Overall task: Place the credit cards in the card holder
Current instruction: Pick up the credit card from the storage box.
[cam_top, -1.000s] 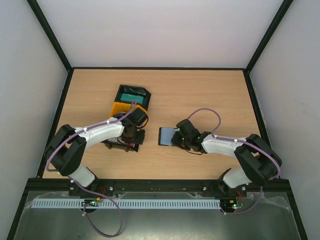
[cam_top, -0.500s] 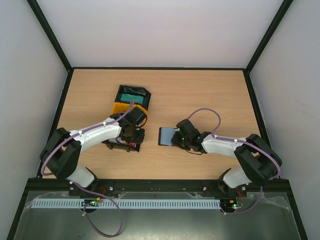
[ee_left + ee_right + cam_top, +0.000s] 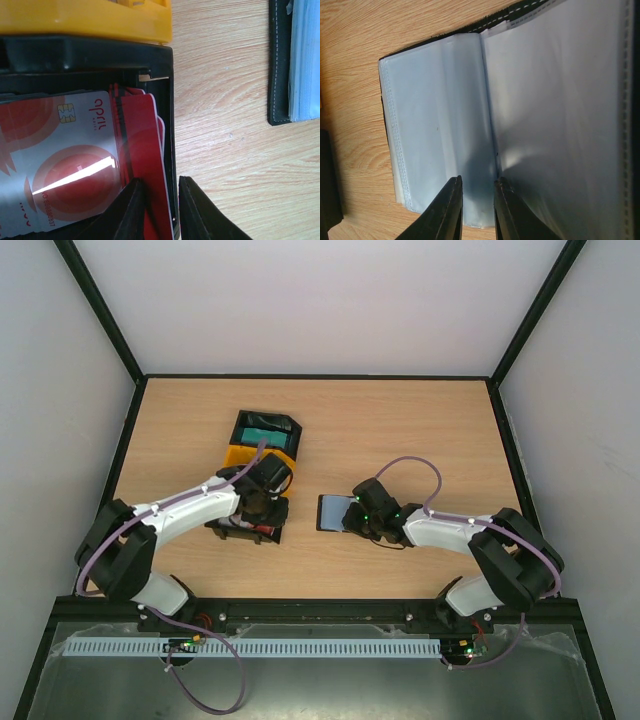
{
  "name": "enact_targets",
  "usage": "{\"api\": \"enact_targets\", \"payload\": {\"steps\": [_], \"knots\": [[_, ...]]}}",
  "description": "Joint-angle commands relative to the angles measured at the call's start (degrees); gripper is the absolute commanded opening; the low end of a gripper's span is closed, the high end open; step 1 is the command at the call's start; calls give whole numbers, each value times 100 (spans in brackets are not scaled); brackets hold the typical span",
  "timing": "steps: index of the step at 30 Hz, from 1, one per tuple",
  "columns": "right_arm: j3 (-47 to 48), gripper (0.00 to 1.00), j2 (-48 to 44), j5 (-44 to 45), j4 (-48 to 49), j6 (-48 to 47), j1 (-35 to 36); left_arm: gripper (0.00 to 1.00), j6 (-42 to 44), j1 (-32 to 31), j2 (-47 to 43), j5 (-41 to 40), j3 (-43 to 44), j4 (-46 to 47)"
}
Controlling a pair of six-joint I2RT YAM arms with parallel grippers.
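Observation:
The credit cards point(image 3: 75, 165), red-and-white, stand stacked in a black tray point(image 3: 169, 125). My left gripper point(image 3: 159, 187) is still closing around the outermost red card point(image 3: 142, 140). One finger is inside the tray and the other is outside its wall. From above, the left gripper point(image 3: 262, 512) is over that tray point(image 3: 245, 530). The card holder point(image 3: 333, 511) lies open on the table, its clear sleeves point(image 3: 435, 115) facing up. My right gripper point(image 3: 477, 182) rests on the sleeves near the fold, with its jaws a narrow gap apart and nothing pinched between them.
A yellow tray point(image 3: 243, 456) sits just behind the black one. Behind that is another black tray with teal cards point(image 3: 265, 430). The card holder's stitched edge point(image 3: 278, 65) lies a hand's width right of the tray. Black frame rails edge the wooden table point(image 3: 420, 430).
The left gripper's jaws have narrowed around the red card at the tray wall, and the left arm's elbow has swung left. The right arm and the card holder have not moved.

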Motion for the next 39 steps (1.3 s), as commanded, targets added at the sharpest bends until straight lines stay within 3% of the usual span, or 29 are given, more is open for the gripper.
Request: {"api": "enact_targets", "payload": {"steps": [1, 10, 21, 31, 39], "knots": [[16, 19, -34, 66, -32, -38, 33, 21, -28, -35, -209, 158, 5, -205], [17, 19, -35, 66, -29, -39, 38, 12, -38, -34, -323, 179, -21, -255], [35, 19, -49, 66, -31, -34, 35, 10, -80, -34, -494, 188, -21, -367], [57, 19, -92, 66, -72, -39, 39, 2, -176, -36, -767, -128, 19, -655], [457, 37, -750, 393, -600, -367, 32, 2, -257, -31, -1330, -1084, 514, -1163]]}}
